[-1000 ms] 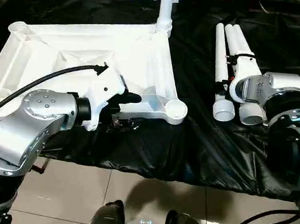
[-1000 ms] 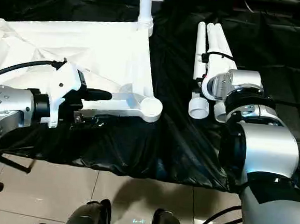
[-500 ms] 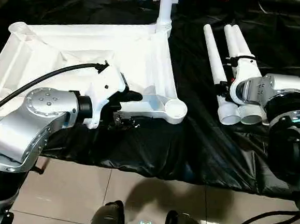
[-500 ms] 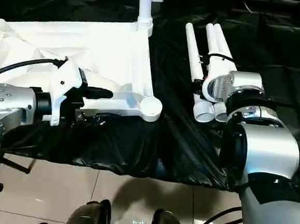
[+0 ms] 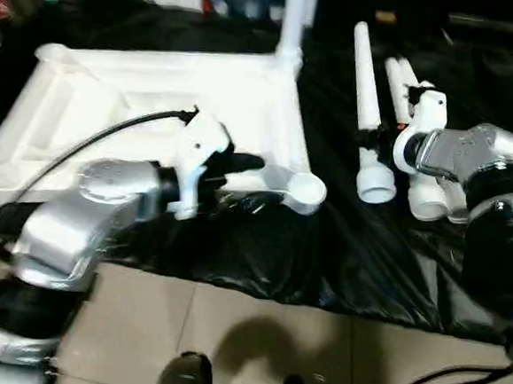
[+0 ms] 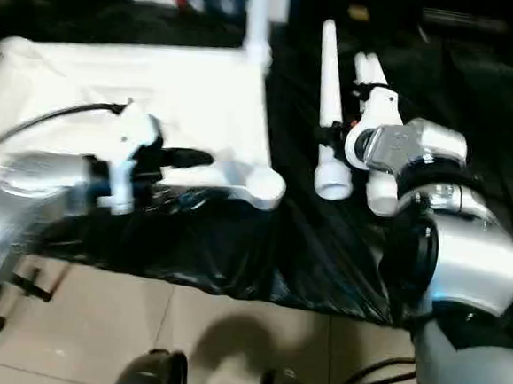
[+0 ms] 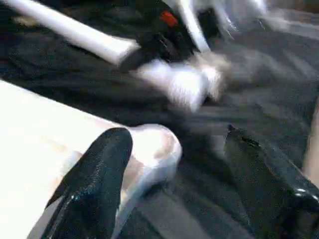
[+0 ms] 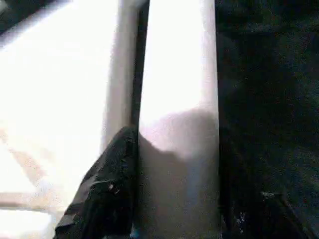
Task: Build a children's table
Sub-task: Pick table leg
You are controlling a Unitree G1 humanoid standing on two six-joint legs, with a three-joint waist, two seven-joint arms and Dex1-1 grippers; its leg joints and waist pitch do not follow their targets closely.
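The table top (image 5: 174,105) lay ribbed side up on the black cloth (image 5: 323,251), with one leg (image 5: 294,21) already standing in its far corner socket; the near corner socket (image 5: 307,190) was empty and faced the robot. The left gripper (image 5: 241,164) hovered at that near corner with its fingers spread apart, one finger (image 7: 94,184) over the top's edge beside the socket, the other out over the cloth; it gripped nothing. The right gripper (image 6: 355,129) was closed around one loose leg (image 5: 367,103), which sat between its fingers in the wrist view and was angled away from the other loose legs (image 5: 426,188) lying just beside it. The step in hand seemed to be fetching a second leg while the left arm hovered over the near corner. The next move would likely call for swinging the leg's wide end over to the empty socket, tilting it upright and seating it squarely.
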